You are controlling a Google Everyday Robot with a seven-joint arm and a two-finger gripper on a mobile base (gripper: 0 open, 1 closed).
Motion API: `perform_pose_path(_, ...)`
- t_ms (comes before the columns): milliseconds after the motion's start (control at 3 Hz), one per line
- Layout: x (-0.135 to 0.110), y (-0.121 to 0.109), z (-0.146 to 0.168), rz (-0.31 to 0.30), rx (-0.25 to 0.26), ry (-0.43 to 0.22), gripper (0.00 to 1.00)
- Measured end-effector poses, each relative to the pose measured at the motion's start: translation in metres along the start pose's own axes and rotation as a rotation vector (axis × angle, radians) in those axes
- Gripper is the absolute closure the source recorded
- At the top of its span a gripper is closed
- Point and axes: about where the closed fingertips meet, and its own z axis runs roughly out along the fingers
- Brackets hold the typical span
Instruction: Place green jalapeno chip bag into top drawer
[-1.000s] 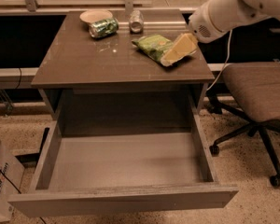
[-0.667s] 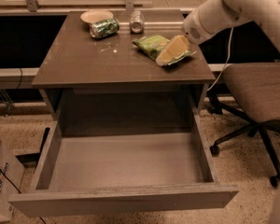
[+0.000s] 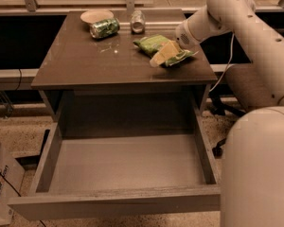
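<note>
1. Gripper low over the back right part of the desk, its yellowish end lying on the chip bag. Cannot tell whether it is grasping the bag or released.
2. White arm comes in from the upper right, and its wrist sits just right of the bag, above the desk's right edge.
3. Chip bag: light green, crinkly, lying flat on the desk top, right of centre toward the back. Part of it is hidden under the gripper. It is on the desk, not in the drawer.
4. Silver can near the back edge, just behind and left of the bag, apart from it.
5. Green soda can lying on its side, left of the silver can, back left area of the desk.
6. Pale bowl right behind the green can, at the back edge, touching it or nearly so; cannot tell which.
7. Top drawer pulled wide open below the desk top, toward the camera. Grey wood-grain walls and front panel, with a light grey flat bottom in view.
8. Robot's white body fills the lower right corner, beside the drawer's right wall.
9. Office chair to the right of the desk, partly behind the arm.
10. Cardboard box on the floor at the lower left, beside the drawer's left corner.
</note>
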Motion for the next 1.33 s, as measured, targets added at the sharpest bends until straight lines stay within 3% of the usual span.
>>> perform_pose_path(333, 0.007, -0.010, 0.016, 0.047, -0.018, -0.008, 0.16)
perform_pose_path(667, 0.012, -0.013, 0.015, 0.062, -0.010, -0.022, 0.39)
perform_pose_path(1000, 0.015, -0.004, -0.008, 0.049, 0.023, -0.036, 0.70)
perform_pose_path(1333, 0.018, 0.009, -0.022, 0.034, 0.033, -0.039, 0.94)
